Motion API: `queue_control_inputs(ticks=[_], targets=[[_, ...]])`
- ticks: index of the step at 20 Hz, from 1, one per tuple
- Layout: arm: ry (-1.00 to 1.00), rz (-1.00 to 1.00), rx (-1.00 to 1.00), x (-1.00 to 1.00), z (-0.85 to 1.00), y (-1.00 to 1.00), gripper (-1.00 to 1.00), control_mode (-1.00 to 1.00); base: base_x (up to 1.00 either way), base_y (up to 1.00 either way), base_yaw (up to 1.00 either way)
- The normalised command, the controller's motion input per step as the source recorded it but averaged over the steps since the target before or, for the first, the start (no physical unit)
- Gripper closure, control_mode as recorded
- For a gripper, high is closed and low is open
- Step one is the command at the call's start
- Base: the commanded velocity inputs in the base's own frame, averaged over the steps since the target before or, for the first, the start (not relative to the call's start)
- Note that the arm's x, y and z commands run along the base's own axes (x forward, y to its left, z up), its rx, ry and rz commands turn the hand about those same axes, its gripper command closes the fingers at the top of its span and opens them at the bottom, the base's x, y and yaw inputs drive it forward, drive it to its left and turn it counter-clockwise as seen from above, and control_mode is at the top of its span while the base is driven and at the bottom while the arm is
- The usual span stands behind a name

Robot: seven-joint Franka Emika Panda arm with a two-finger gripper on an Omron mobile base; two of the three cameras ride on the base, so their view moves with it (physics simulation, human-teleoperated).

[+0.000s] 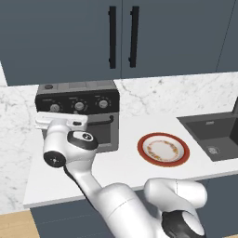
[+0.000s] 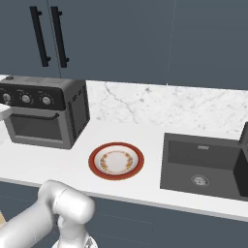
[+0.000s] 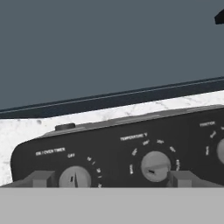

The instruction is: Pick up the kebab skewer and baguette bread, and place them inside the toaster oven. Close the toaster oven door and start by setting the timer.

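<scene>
Spread fingers [image 3: 112,178] straddle two knobs on the toaster oven [image 1: 79,114]; drifting right risks turning the timer knob [image 3: 155,166], not the temperature knob [image 3: 75,178].

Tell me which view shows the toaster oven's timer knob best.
The hand view: the timer knob sits close, with its dial marks visible. The left base view shows it small above the arm; the right base view shows it small at the edge.
</scene>
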Motion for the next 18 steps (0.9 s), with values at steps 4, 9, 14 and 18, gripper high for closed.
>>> queue_control_inputs(ticks=[4, 9, 14, 18], targets=[[0.00, 0.00, 0.00, 0.18, -0.13, 0.11, -1.00, -1.00, 0.00, 0.00, 0.00], [0.00, 0.02, -0.01, 0.30, -0.01, 0.16, -1.00, -1.00, 0.00, 0.00, 0.00], [0.00, 0.00, -0.02, 0.20, -0.07, 0.23, -1.00, -1.00, 0.00, 0.00, 0.00], [0.00, 0.00, -0.03, 0.11, -0.14, 0.24, -1.00, -1.00, 0.00, 0.00, 0.00]])
